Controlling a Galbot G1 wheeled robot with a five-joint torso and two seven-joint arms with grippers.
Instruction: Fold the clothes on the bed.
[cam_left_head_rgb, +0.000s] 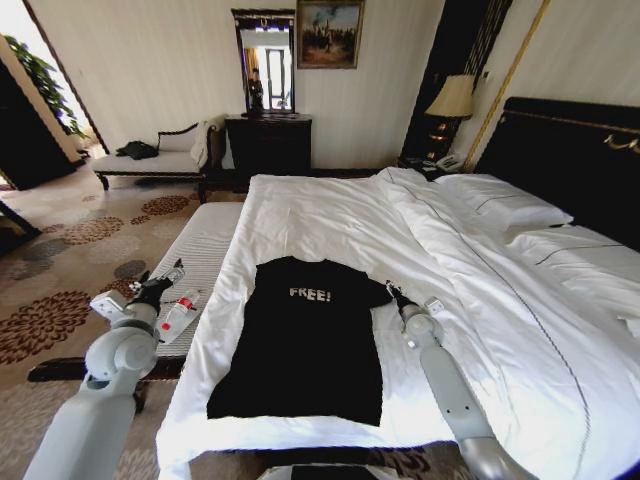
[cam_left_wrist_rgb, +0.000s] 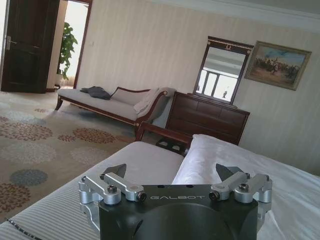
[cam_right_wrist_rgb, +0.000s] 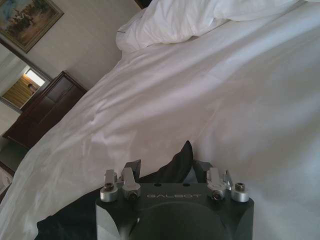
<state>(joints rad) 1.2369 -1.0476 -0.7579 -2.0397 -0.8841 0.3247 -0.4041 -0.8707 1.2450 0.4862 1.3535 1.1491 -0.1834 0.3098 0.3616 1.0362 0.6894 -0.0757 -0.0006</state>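
My right tool sits open, straddling the sleeve tip of the black T-shirt, which lies flat on the bed. I should pinch only the sleeve, not the sheet beneath. My left tool waits wide open, well aside.

A dark wooden dresser stands against the pale striped wall, a mirror above it and a framed painting beside that. Left of the dresser sits a cream chaise lounge on patterned carpet; to its right, a lit lamp.
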